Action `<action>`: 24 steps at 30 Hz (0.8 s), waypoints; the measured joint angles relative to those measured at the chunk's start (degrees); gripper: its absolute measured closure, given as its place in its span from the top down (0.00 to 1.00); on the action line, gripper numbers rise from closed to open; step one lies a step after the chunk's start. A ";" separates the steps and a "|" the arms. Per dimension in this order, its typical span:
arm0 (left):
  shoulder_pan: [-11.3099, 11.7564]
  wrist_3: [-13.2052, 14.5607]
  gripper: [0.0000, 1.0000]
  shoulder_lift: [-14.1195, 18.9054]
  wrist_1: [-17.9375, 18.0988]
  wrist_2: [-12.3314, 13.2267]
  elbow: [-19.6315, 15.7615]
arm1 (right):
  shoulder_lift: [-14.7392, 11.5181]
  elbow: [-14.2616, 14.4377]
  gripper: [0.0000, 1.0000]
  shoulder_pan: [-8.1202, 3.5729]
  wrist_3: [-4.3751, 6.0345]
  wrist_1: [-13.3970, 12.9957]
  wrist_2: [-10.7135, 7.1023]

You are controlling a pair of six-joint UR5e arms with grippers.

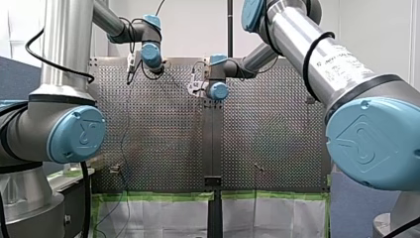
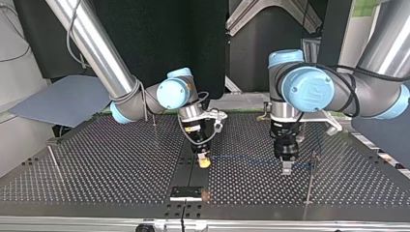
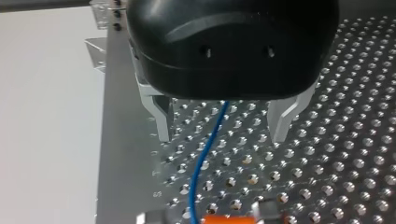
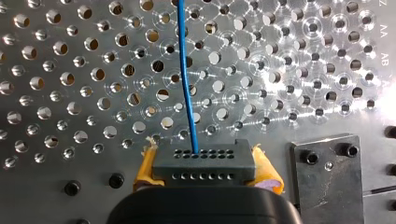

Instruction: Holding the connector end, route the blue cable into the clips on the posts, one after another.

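A thin blue cable (image 4: 184, 70) leaves a dark grey connector (image 4: 204, 163), and my right gripper (image 4: 205, 175) is shut on that connector with its yellow pads (image 4: 268, 175). In the top view my right gripper (image 2: 204, 162) hangs low over the table's middle strip. The cable (image 2: 241, 157) runs from there toward my left gripper (image 2: 286, 167). In the left wrist view my left gripper (image 3: 221, 137) is open just above the perforated plate. The cable (image 3: 205, 149) lies loose between its metal fingers (image 3: 161, 116), touching neither.
A thin post (image 2: 312, 162) stands close beside my left gripper, on the side away from my right gripper. Other posts (image 2: 52, 154) (image 2: 153, 121) stand at the top view's left. A black plate (image 2: 186, 192) is bolted near the table edge, beside my right gripper (image 4: 327, 172).
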 joint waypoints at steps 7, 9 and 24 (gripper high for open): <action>-0.07 0.20 1.00 -0.44 0.12 -0.10 0.05 | -0.01 0.00 0.00 -0.10 0.00 -0.02 0.00; 0.03 0.19 1.00 -0.50 0.32 0.01 0.06 | -0.01 -0.01 0.00 -0.12 0.00 -0.01 0.00; 0.23 -0.32 1.00 -2.34 2.90 0.03 0.07 | 0.03 0.00 0.00 -0.08 0.00 0.14 -0.23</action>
